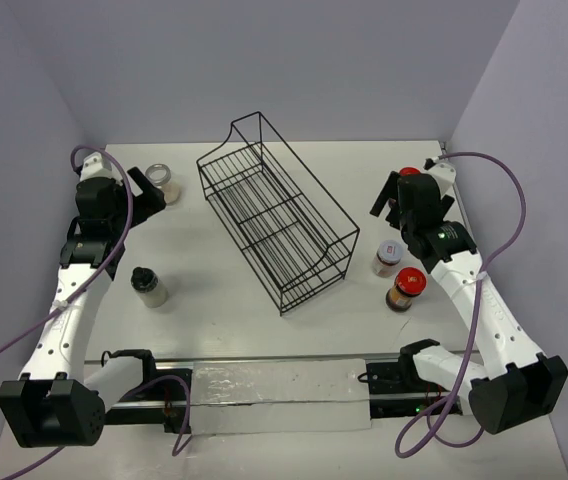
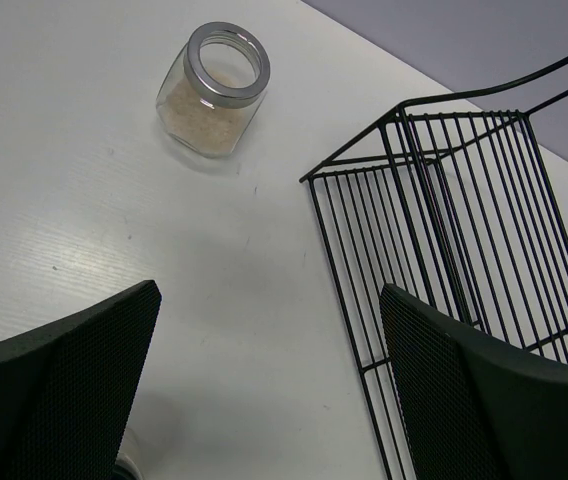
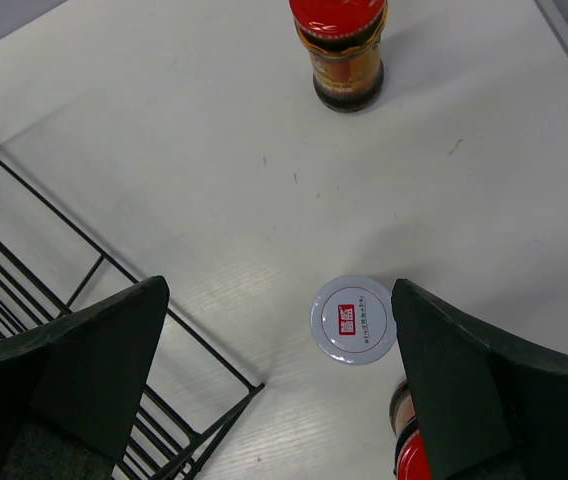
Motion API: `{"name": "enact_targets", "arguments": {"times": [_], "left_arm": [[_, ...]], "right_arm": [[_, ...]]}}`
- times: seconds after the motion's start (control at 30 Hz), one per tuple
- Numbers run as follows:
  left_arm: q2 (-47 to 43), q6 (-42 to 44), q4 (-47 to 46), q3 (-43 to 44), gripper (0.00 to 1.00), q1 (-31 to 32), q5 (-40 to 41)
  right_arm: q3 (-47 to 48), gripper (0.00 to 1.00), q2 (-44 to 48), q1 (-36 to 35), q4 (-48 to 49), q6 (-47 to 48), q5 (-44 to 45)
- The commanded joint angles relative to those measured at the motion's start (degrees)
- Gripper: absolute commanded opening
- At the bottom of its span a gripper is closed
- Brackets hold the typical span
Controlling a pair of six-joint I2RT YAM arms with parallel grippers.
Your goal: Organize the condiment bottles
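Both pincers are released and grasp nothing. At the upper left of the top view the left pincer (image 1: 150, 192) hovers just beside the pale jar (image 1: 169, 185). In its wrist view that jar stands at the upper left, ahead of the spread fingers (image 2: 64, 390), with the rack (image 2: 464, 230) at right. The black-capped jar (image 1: 147, 286) stands alone on the table (image 1: 224, 325) at mid left, well apart from the rack. At the upper right the right pincer (image 1: 392, 195) hangs over the table, with 1 red-lidded jar (image 1: 409, 173) just behind it. Its wrist view shows that jar at top centre. The white-lidded jar (image 3: 354, 320) sits low between the fingers, and the 2nd red-lidded jar (image 3: 414, 455) touches the bottom edge, partly hidden. All 5 jars stand outside the rack.
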State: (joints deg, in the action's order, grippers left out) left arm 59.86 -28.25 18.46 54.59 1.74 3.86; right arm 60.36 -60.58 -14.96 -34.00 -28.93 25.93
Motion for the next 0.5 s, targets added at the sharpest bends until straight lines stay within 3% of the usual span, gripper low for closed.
{"name": "enact_targets", "arguments": {"times": [0.0,0.23,0.47], "left_arm": [[0.41,0.39,0.81,3.3,0.99,0.2,1.28],[0.17,0.21,0.83,3.29,1.0,0.2,1.42],[1.21,-0.04,1.56,4.02,0.99,0.2,1.49]], "right_arm": [[-1.0,1.0,1.03,0.36,1.71,-0.5,0.56],[-0.47,1.0,-0.07,0.78,1.97,-1.39,1.09],[2.6,1.0,-5.97,9.81,4.9,-0.24,-5.5]]}}
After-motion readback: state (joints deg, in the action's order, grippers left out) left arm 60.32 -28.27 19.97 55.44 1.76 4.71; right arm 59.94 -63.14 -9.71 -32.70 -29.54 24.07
